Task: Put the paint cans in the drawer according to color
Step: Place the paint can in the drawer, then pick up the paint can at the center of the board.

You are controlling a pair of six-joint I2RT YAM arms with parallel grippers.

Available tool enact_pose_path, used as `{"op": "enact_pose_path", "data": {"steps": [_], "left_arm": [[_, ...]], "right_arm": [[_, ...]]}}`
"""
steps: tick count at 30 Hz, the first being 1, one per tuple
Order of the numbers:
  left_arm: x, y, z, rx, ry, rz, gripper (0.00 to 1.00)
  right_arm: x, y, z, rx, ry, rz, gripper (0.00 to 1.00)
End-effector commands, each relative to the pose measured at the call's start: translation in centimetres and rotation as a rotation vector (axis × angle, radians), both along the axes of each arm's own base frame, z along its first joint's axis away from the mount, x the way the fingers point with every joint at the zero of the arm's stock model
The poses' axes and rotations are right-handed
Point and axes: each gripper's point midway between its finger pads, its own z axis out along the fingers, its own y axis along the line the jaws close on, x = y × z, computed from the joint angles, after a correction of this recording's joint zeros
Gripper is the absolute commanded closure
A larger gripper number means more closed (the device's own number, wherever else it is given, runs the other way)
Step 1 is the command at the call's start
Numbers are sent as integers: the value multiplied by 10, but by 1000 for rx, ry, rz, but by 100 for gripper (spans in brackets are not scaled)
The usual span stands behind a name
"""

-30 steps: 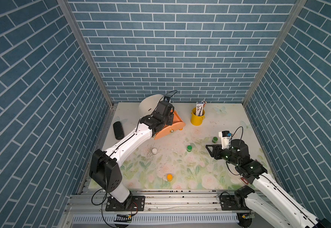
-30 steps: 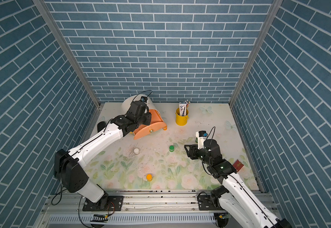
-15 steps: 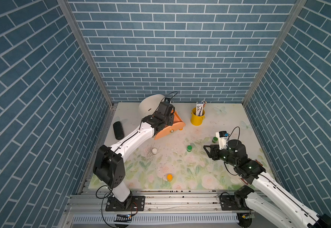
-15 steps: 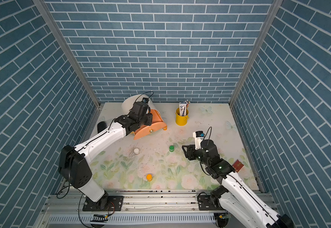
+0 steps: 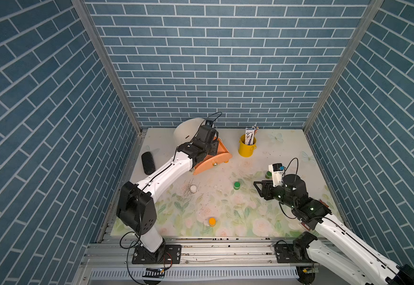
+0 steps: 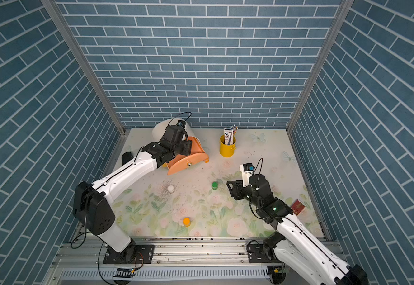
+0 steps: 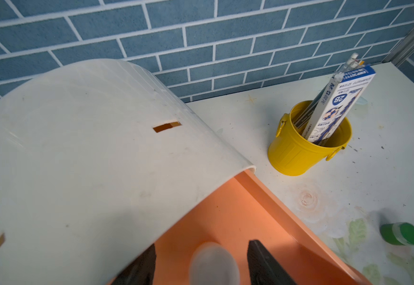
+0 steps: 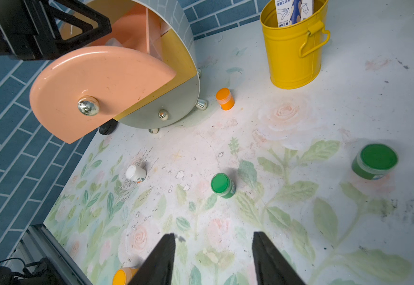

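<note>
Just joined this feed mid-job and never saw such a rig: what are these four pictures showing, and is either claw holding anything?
Two white robot arms, each ending in a two-finger gripper. Two pictures look down on the whole scene from overhead; the other two are shot from the wrists. The left gripper is above the cream cabinet's pulled-out peach drawer, fingers apart, a pale jar loose between them. The right gripper hovers open and empty over the floral mat. On the mat: two green-lidded jars, two orange-lidded jars, one white-lidded jar, and a yellow bucket.
</note>
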Motion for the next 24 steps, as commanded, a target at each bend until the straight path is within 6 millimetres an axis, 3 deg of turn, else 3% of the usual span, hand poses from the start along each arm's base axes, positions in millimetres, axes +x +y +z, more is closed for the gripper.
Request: {"op": "enact_pose_path", "data": {"steps": [1,8,13,20,24], "left_arm": [[-5,6,38,-33,-59,-4,33],[-28,26,98,-86,-182,16,27],[-55,56,130,-136,-265,64,24],[-94,103,143,-208,-347,159,20],[-111,123,124,-252,-346,222,18]], "right_arm": [[4,5,23,32,-46,-10,46],[2,20,38,11,-111,26,48],[-8,56,35,-35,-145,97,48],[-31,133,7,-117,-218,237,45],[-37,167,-13,-161,-220,290,45]]}}
